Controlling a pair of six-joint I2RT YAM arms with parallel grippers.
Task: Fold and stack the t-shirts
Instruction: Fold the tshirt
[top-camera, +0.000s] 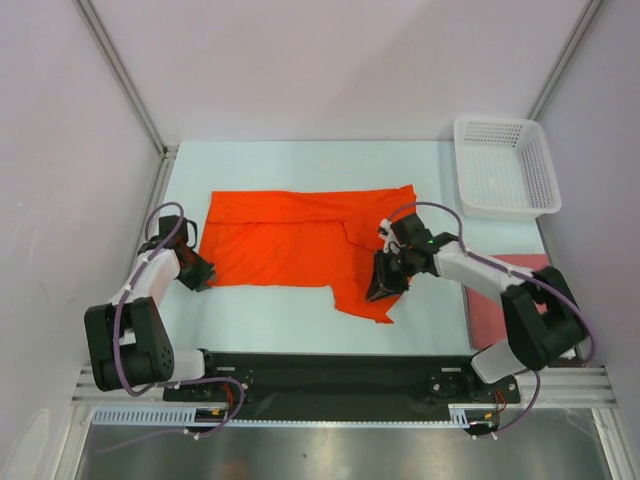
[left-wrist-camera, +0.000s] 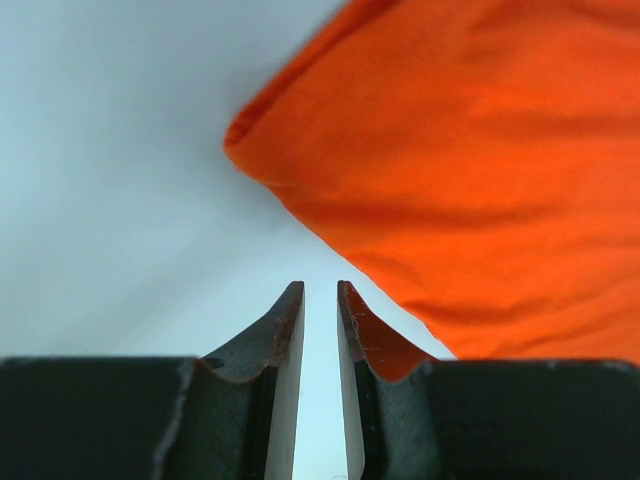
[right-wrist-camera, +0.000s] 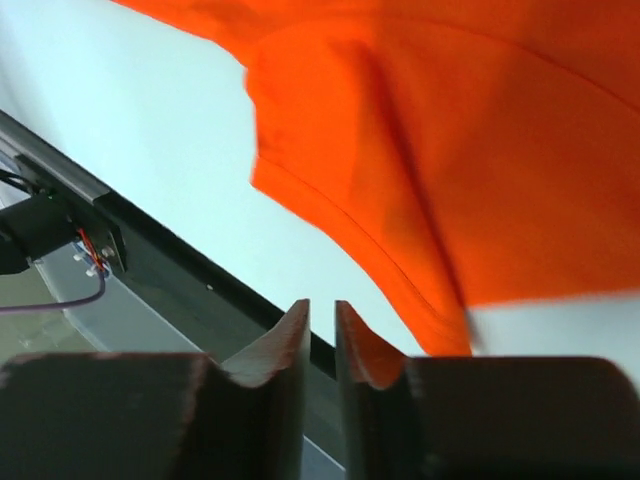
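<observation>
Early stage: bright orange cloth t-shirt lies spread on the pale worktop, at most partly folded, one sleeve sticking out nearside. The dull brick-red t-shirt sits at right edge, nothing stacked. My left hand is beside the orange one's left corner, my right hand over the sleeve; both barely parted, empty.

The pale table bears an orange shirt, a brick-red shirt and a white basket.

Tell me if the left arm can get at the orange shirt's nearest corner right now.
Probably yes. The left end effector sits beside the orange t-shirt, whose corner lies just ahead and slightly right. Only bare table lies between, and the right end effector is at the shirt's opposite side.
</observation>
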